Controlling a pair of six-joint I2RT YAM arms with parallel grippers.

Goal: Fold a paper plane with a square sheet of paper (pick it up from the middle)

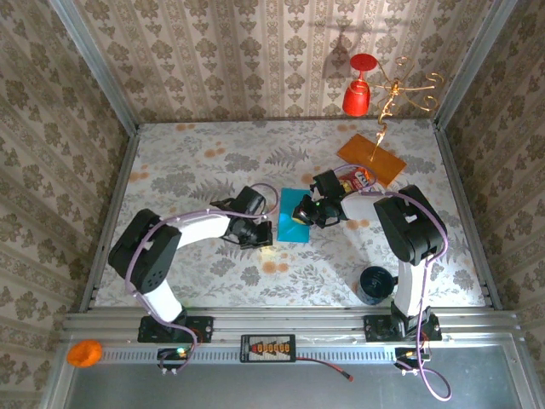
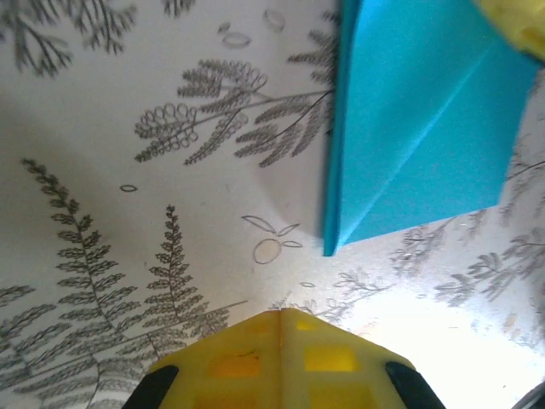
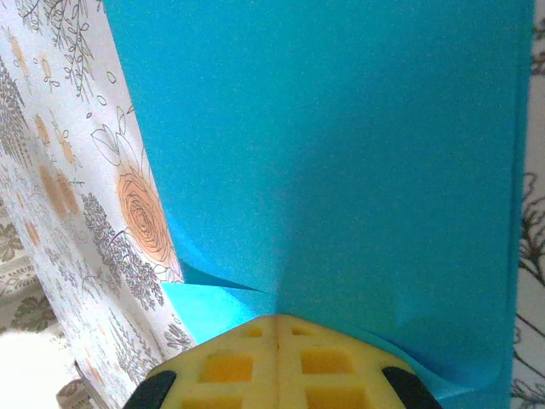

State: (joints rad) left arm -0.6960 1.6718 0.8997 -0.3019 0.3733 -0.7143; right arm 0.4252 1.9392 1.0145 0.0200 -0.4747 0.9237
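Two claws, both closed flush. Left gripper (image 2: 279, 317): yellow pads together on nothing, low over bare floral tablecloth (image 2: 128, 256), just beside the square sheet of paper (image 2: 417, 128). Right gripper (image 3: 279, 322): pads together, tip against the teal sheet at a raised flap; paper between the pads not discernible. Sheet mid-table between the grippers, partly folded, diagonal crease showing.

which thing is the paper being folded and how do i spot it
Start with the flower-patterned table and look to its middle. The blue paper lies there, partly folded. It is plain teal, unlike the orange card and the red-and-yellow snack packet behind it to the right.
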